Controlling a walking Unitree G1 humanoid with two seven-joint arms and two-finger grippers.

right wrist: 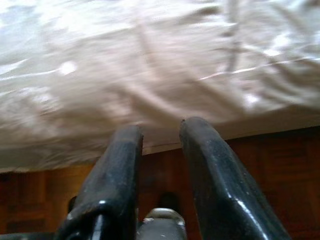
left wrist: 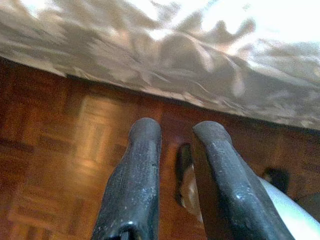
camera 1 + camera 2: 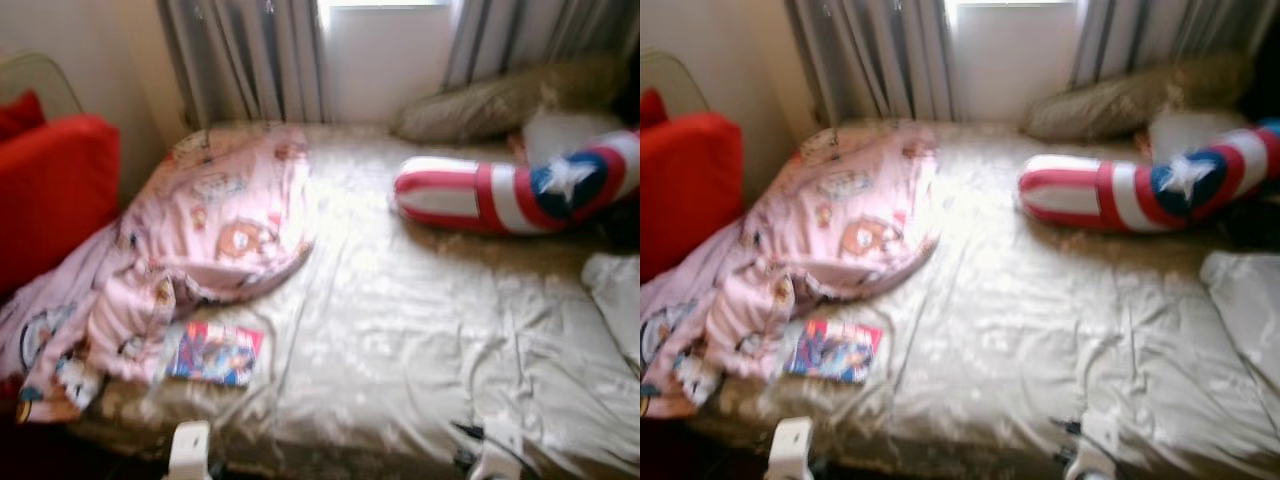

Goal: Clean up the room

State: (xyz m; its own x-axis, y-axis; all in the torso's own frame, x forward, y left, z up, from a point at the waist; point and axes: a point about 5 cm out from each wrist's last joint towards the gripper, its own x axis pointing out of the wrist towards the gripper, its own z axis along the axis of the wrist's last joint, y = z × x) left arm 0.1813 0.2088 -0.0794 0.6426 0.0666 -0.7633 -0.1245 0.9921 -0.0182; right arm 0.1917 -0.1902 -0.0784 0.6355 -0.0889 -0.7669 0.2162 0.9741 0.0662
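Note:
A bed with a shiny beige sheet [image 3: 420,330] lies before me. On its left side a pink cartoon-print blanket [image 3: 200,240] is crumpled and spills over the edge. A colourful book [image 3: 214,353] lies flat on the sheet by the blanket's lower hem. A red, white and blue striped cushion with a star [image 3: 500,195] rests at the back right. My left gripper [image 2: 177,131] hangs low over the parquet floor [image 2: 60,150] by the bed's edge, open and empty. My right gripper [image 1: 161,131] sits above the sheet's front edge, also open and empty.
An olive pillow [image 3: 500,100] leans at the head of the bed under the window and grey curtains [image 3: 250,60]. A white cloth [image 3: 615,295] lies at the bed's right edge. A red cushioned seat [image 3: 50,190] stands left of the bed.

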